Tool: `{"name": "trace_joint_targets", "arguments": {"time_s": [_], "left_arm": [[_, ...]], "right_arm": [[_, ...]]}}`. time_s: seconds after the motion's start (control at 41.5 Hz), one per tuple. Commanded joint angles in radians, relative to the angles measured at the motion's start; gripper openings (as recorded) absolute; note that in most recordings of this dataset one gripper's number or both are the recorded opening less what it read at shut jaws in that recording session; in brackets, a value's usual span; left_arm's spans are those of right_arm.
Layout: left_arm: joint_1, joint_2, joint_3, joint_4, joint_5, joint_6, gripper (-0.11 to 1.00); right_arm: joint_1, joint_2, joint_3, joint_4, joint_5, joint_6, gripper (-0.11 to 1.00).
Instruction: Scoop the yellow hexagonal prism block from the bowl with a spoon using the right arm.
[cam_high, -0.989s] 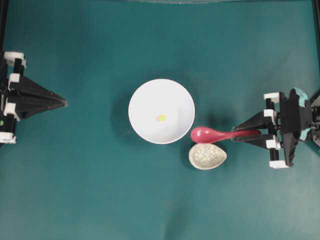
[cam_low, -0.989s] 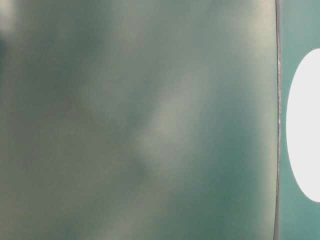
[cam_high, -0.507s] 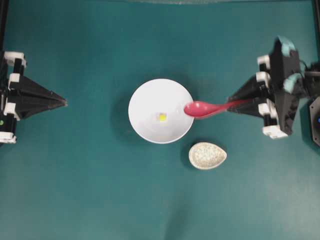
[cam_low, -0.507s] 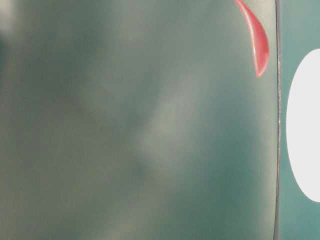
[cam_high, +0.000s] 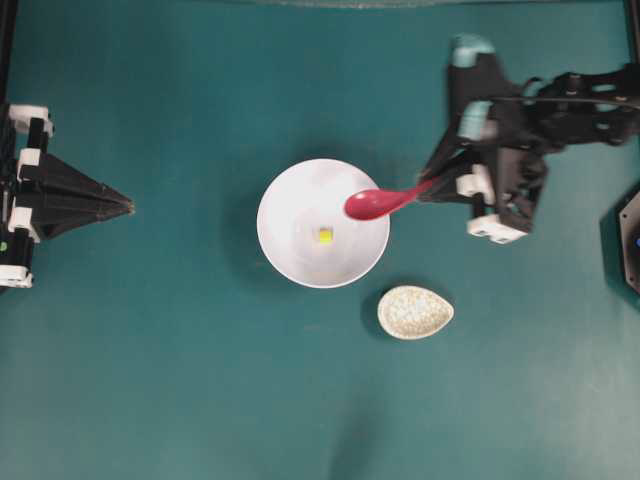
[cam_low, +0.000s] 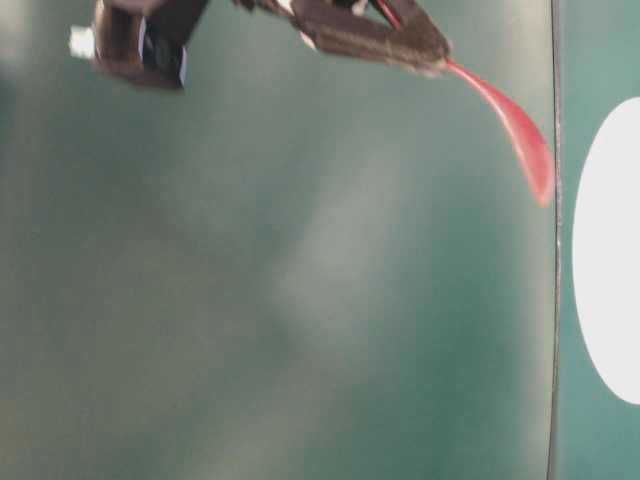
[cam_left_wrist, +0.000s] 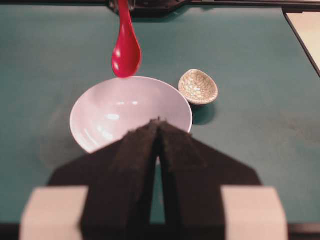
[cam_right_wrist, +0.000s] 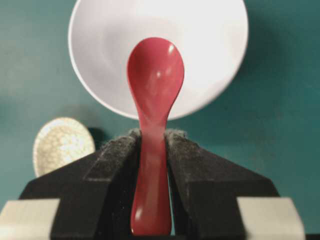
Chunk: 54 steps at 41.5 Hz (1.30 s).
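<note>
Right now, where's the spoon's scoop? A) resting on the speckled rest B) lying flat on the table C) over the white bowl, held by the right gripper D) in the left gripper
C: overhead, the spoon has its scoop over the bowl, its handle clamped in the right gripper; the yellow block lies unscooped.

Speckled beige oval dish (cam_high: 415, 312) upright on teal table (cam_high: 180, 380).

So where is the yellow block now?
In the overhead view, the yellow block lies near the middle of the white bowl, just below-left of the spoon's scoop.
</note>
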Motion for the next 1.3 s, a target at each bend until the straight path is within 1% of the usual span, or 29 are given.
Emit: {"name": "trace_joint_targets", "arguments": {"time_s": [0.0,0.097,0.217,0.338,0.41,0.507,0.893,1.279], "left_arm": [[0.000,0.009,-0.025,0.002,-0.005,-0.002,0.00],[0.000,0.009,-0.023,0.000,-0.005,-0.002,0.00],[0.000,0.011,-0.023,0.002,-0.002,0.000,0.00],[0.000,0.011,-0.023,0.002,0.000,0.000,0.00],[0.000,0.011,-0.023,0.002,0.000,0.000,0.00],[0.000,0.011,-0.023,0.002,0.000,0.002,0.00],[0.000,0.009,-0.023,0.002,0.000,0.002,0.00],[0.000,0.003,-0.025,0.002,0.000,0.002,0.00]], "right_arm": [[-0.006,0.054,-0.089,-0.003,0.067,0.003,0.24],[-0.006,0.118,-0.158,-0.011,0.146,0.006,0.24],[-0.006,0.173,-0.219,-0.031,0.213,0.044,0.24],[-0.006,0.218,-0.267,-0.086,0.281,0.112,0.24],[-0.006,0.230,-0.278,-0.107,0.301,0.138,0.24],[-0.005,0.238,-0.281,-0.114,0.308,0.150,0.24],[0.025,0.288,-0.281,-0.114,0.308,0.160,0.24],[0.046,0.334,-0.285,-0.114,0.261,0.158,0.24]]}}
